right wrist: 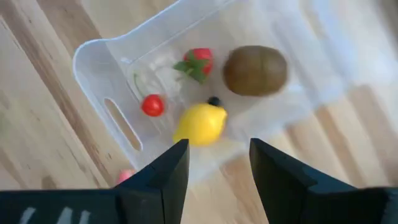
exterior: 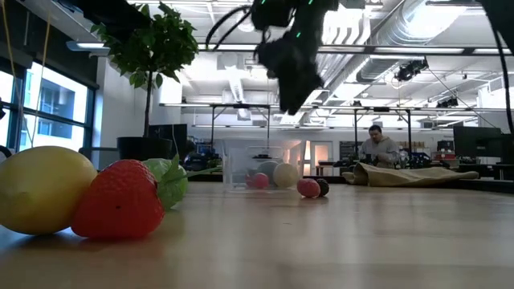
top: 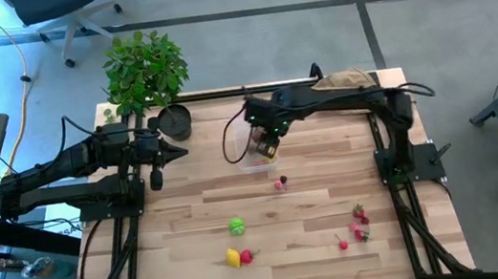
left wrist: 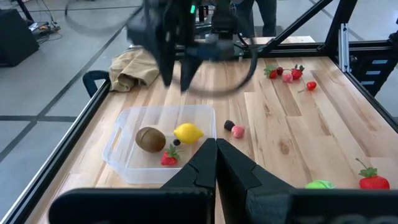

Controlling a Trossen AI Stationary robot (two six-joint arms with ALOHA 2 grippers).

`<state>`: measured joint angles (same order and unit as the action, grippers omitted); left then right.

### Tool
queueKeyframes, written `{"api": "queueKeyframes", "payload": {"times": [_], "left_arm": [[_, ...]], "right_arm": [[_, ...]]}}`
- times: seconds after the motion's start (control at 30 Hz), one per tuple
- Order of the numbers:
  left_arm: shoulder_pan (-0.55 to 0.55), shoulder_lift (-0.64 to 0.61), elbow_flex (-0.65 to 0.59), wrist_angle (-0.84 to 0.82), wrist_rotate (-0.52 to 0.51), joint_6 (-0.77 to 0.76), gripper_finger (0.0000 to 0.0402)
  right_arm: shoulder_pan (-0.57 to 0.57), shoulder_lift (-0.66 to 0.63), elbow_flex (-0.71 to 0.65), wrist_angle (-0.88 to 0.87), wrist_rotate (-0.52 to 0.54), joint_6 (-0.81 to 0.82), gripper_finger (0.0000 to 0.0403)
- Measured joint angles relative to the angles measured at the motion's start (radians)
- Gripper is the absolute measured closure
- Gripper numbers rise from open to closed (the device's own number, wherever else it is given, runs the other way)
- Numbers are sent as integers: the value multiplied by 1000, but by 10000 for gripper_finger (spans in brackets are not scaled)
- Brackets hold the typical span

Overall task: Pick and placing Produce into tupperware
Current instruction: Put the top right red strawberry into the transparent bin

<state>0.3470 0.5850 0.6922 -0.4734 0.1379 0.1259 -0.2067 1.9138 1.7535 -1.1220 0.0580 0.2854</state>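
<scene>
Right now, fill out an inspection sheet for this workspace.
Surface: wooden table, bare planks in places.
Job's things: tupperware holds kiwi, lemon, strawberry and small red piece; more produce loose, including green ball.
Clutter: potted plant, tan bag.
Grippers: right gripper open above tupperware; left gripper shut, parked beside the pot.
Cables: yellow cable on floor.
Surroundings: seated person behind.

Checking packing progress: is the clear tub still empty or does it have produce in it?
Partly filled. The tupperware holds a kiwi, a lemon, a strawberry and a small red piece.
</scene>
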Motion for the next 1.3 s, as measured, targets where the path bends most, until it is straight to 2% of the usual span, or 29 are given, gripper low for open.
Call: {"api": "queueKeyframes", "payload": {"times": [0.23,0.4,0.47,0.57,0.67,0.77,0.87,0.97,1.1,1.3], "left_arm": [[0,0,0,0,0,0,401],[0,0,0,-1,0,0,401],[0,0,0,0,0,0,401],[0,0,0,0,0,0,401],[0,0,0,0,0,0,401],[0,0,0,0,0,0,401],[0,0,0,-1,0,0,401],[0,0,0,0,0,0,401],[0,0,0,0,0,0,401],[0,0,0,-1,0,0,401]], "right_arm": [[75,-134,-1,-255,143,106,242],[209,-196,-1,-437,253,272,242],[279,-224,-14,-451,283,341,242],[388,-296,-96,-412,273,448,242],[491,-373,-243,-429,217,642,242],[599,-474,-421,-394,82,871,242],[716,-562,-588,-270,-85,1053,242],[807,-638,-706,-140,-162,1201,242],[877,-696,-806,-5,-169,1304,242],[916,-712,-885,32,-72,1333,242]]}}
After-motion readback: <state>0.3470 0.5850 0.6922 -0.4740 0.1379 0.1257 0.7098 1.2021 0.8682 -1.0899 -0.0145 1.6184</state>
